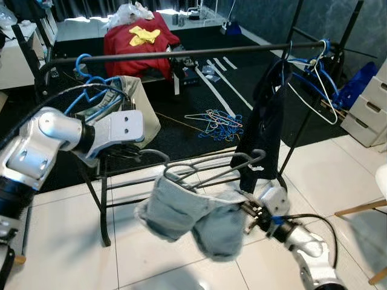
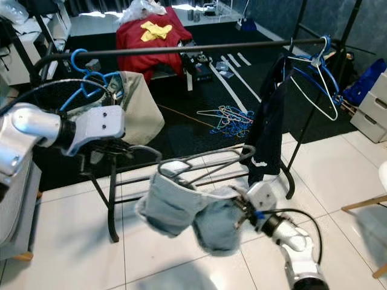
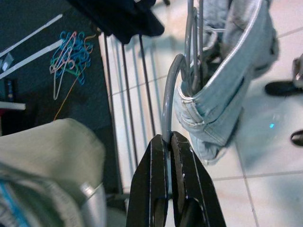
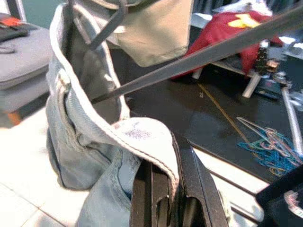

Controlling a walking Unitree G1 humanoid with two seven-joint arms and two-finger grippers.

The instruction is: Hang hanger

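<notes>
A grey hanger [image 1: 211, 166] carries light blue denim shorts [image 1: 181, 214] and hangs in the air in front of the rack, well below the black rail [image 1: 181, 54]. My left gripper [image 3: 166, 138] is shut on a curved end of the hanger's grey wire; in the left eye view its fingers [image 1: 130, 154] sit under the white wrist housing. My right gripper [image 4: 173, 144] is shut on the shorts' pale waistband, low at the right [image 1: 248, 214]. The hanger's hook [image 1: 257, 157] is free of the rail and is held in my left gripper.
A dark garment [image 1: 266, 121] and blue and white hangers [image 1: 311, 72] hang at the rail's right end. Blue hangers with a beige garment [image 1: 136, 103] hang at its left. Coloured hangers [image 1: 221, 124] lie on the black carpet. White drawers [image 1: 372, 112] stand at the right.
</notes>
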